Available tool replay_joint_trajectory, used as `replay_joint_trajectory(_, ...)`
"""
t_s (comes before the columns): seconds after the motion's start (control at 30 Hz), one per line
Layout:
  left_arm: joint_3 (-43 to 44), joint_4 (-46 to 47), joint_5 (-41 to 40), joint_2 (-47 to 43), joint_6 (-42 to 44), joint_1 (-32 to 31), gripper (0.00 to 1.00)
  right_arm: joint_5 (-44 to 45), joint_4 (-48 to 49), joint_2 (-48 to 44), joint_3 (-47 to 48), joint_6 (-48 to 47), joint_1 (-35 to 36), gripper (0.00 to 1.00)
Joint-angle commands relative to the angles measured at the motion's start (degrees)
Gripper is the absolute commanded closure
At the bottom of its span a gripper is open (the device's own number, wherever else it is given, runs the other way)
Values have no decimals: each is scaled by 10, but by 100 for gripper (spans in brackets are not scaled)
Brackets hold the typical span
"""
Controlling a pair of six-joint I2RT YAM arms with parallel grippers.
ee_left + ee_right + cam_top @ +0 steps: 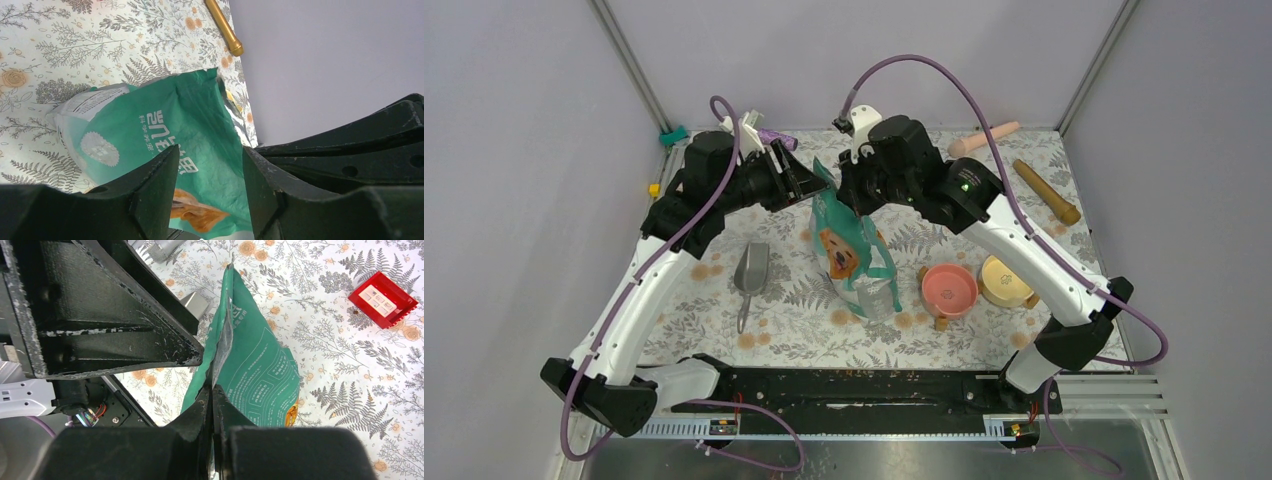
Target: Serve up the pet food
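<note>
Pet food is nowhere in the open that I can see; I judge the kibble to be inside the teal bag [854, 245], which stands about mid-bench with its printed dog's face turned to the near edge.

My right tool [212, 390] is clenched on the thin top edge of the bag, the foil pinched flat between its fingers. My left tool [210, 160] is released, fingers spread, at the bag's top from the left side. Its wrist view shows teal foil through the gap, but I cannot tell whether the fingers straddle the edge or only hang in front of it.

I judge the task to be early. The bag's mouth is being handled and nothing has been served. The grey scoop [751, 270] lies flat left of the bag, untouched. The pink bowl [949, 288] and yellow bowl [1007, 280] sit side by side between the bag and the right edge, and both look bare inside. Opening, scooping and filling a bowl are all left.

My two wrists cover the bag's mouth from above, so I cannot say whether it is open or sealed. The pale patch at the bag's near side is part of the bag itself.
</note>
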Motion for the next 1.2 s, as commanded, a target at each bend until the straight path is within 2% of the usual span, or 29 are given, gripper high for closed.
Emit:
replay_joint_trajectory(0.0, 5, 27, -11, -23, 0, 2, 49, 18, -3, 4, 22, -12, 17, 100)
replay_joint_trajectory(0.63, -7, 34, 8, 5, -2, 1, 53, 58, 5, 10, 29, -24, 48, 100)
replay_joint_trajectory(0.77, -8, 33, 22, 14, 0, 2, 62, 68, 8, 12, 32, -28, 52, 100)
replay_joint_trajectory(0.8, -8, 33, 25, 15, 2, 2, 69, 73, 7, 13, 33, -28, 53, 100)
replay_joint_trajectory(0.87, -10, 33, 33, 17, 6, 2, 92, 93, 6, 13, 36, -29, 53, 100)
replay_joint_trajectory(0.9, -11, 33, 36, 16, 8, 2, 100, 105, 5, 13, 36, -29, 53, 100)
replay_joint_trajectory(1.17, -19, 11, 16, 0, 51, 1, 100, 221, 5, 11, 49, -48, 53, 100)
